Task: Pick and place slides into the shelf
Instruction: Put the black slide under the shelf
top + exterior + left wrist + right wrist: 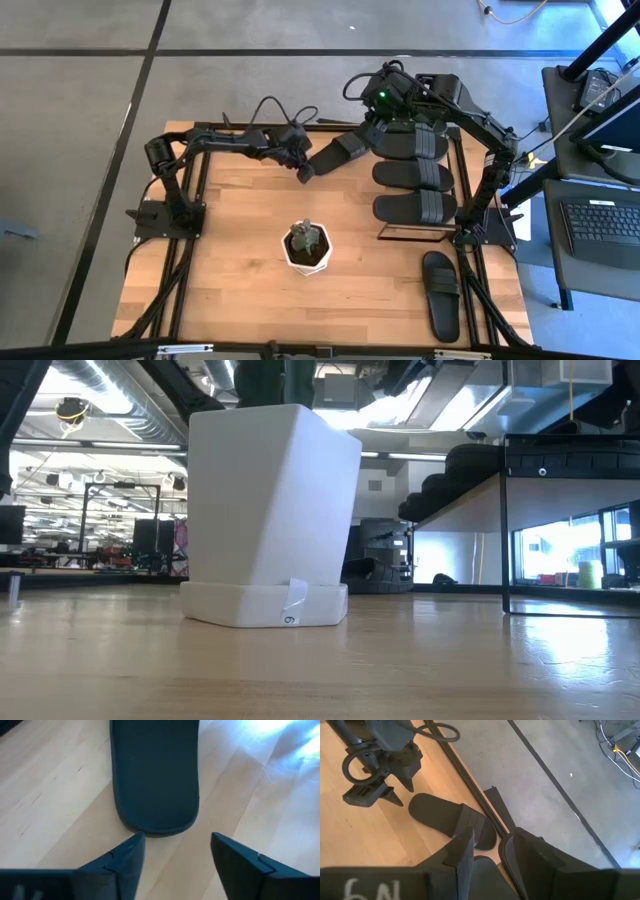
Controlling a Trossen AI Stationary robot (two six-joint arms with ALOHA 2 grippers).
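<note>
A black slide (338,153) lies flat on its sole on the table near the far edge, slanting. In the left wrist view its rounded end (155,820) sits just ahead of my left gripper (177,840), which is open and touches nothing. My left gripper (304,172) stands low at that end. The shelf (412,233) at the right carries four slides (413,176) side by side on its top board. My right gripper (487,845) hangs open and empty high over the shelf's far end (380,115). Another slide (441,293) lies on the table near the front right.
A white pot (307,248) with a small plant stands mid-table, filling the middle of the low view (270,510). The shelf's black frame leg (503,530) shows at the right there. The table's far edge (470,785) runs close behind the slanting slide.
</note>
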